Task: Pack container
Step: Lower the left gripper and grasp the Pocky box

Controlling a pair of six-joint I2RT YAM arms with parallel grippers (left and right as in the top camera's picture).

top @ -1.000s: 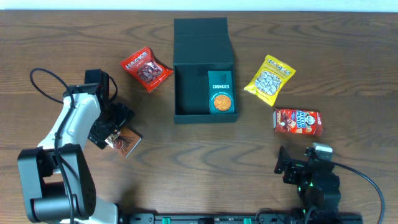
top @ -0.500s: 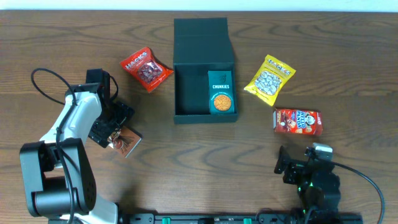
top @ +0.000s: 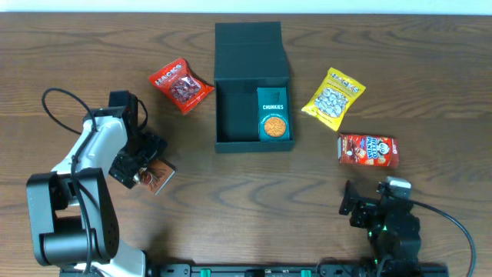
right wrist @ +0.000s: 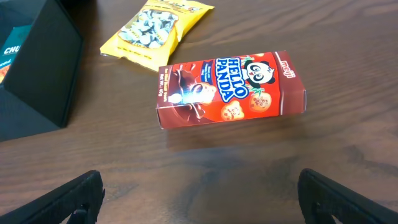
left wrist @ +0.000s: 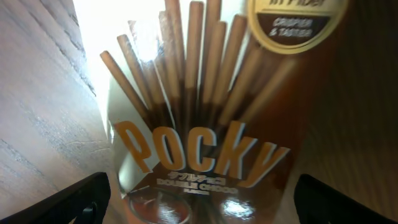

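The container (top: 227,115) is a dark teal-green square box standing open at the table's middle back, with its flap lid (top: 250,50) laid back. A small teal Chunkies box (top: 274,114) lies inside on the right. My left gripper (top: 138,166) is open and straddles a brown Pocky box (top: 159,177) lying on the table at the left. In the left wrist view the Pocky box (left wrist: 199,124) fills the frame between my spread fingers (left wrist: 202,205). My right gripper (top: 355,206) is open and empty at the front right, and its fingers (right wrist: 202,199) have only bare table between them.
A red Hello Panda box (top: 368,149) lies just beyond my right gripper, also in the right wrist view (right wrist: 230,89). A yellow snack packet (top: 332,97) lies right of the container. A red Hacks bag (top: 181,85) lies to its left. The container's corner (right wrist: 43,74) shows at the right wrist view's left.
My left gripper has shifted slightly down and closer over the Pocky box. The right arm and the other items have not moved.
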